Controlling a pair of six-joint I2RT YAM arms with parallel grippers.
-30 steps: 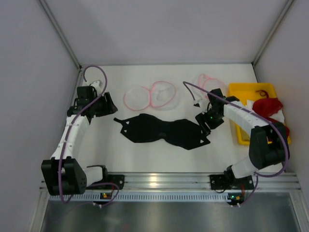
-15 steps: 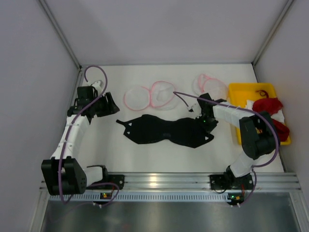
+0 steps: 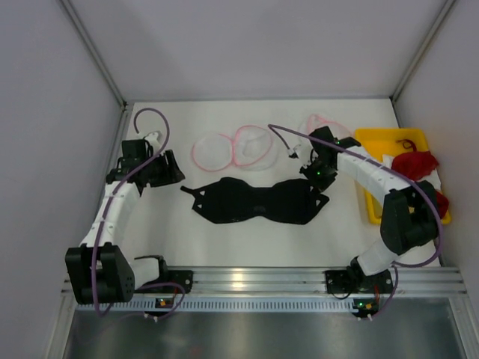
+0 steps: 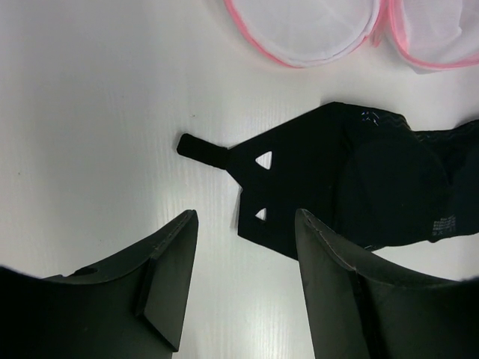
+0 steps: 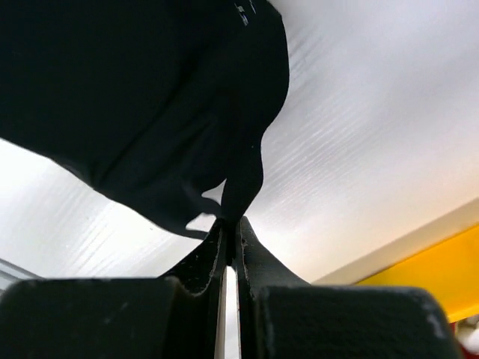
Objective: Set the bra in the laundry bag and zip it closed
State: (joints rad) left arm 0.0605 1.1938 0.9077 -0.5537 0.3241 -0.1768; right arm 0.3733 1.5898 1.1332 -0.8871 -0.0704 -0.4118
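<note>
The black bra (image 3: 251,200) lies spread across the middle of the table. My right gripper (image 3: 317,179) is shut on the tip of its right wing, and in the right wrist view the black fabric (image 5: 150,97) hangs pinched between the closed fingertips (image 5: 230,221). The left gripper (image 3: 169,169) stands open just left of the bra's left wing (image 4: 299,172), with only bare table between its fingers (image 4: 179,254). The laundry bag (image 3: 251,146), white mesh with pink trim, lies open in two round halves behind the bra, and its pink rim (image 4: 314,45) shows in the left wrist view.
A second mesh bag (image 3: 328,129) lies at the back right. A yellow tray (image 3: 389,137) with red garments (image 3: 416,163) stands along the right wall, and its edge (image 5: 449,262) shows near the right gripper. White walls close in both sides and the back.
My right gripper moved left onto the bra's right wing, shut on it and drew it back a little, shifting that end of the bra. The left arm barely moved.
</note>
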